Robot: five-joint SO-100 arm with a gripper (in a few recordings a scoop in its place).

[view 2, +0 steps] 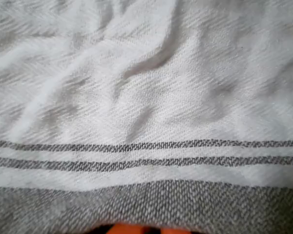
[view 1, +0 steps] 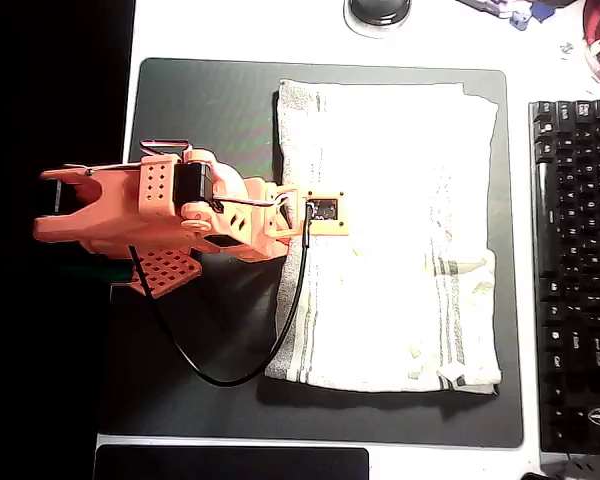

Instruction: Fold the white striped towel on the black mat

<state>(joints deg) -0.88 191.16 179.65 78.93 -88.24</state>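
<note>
- White terry with thin grey stripes: that is your white striped towel, lying on the right-hand part of the black mat in the overhead view, inside the mat's edges.
- You can see the towel is not flat: a second layer lies over its lower right part, with its own stripes running top to bottom there, and the cloth is rumpled along the right edge.
- Your wrist view puts the towel right under the camera, wrinkled, with two thin grey lines and a broad grey woven band near the bottom of the picture.
- At the bottom edge of that wrist view you get a sliver of orange, the tip of the claw, just beside the grey band; you cannot tell from it how far apart the fingers stand.
- Overhead, your orange arm reaches in from the left across the bare mat, and its wrist camera sits over the towel's left edge, hiding the claw below.
- A black cable loops from the arm across the mat.
- Beyond the mat, on the white surface, a black keyboard lies along the right side.
</note>
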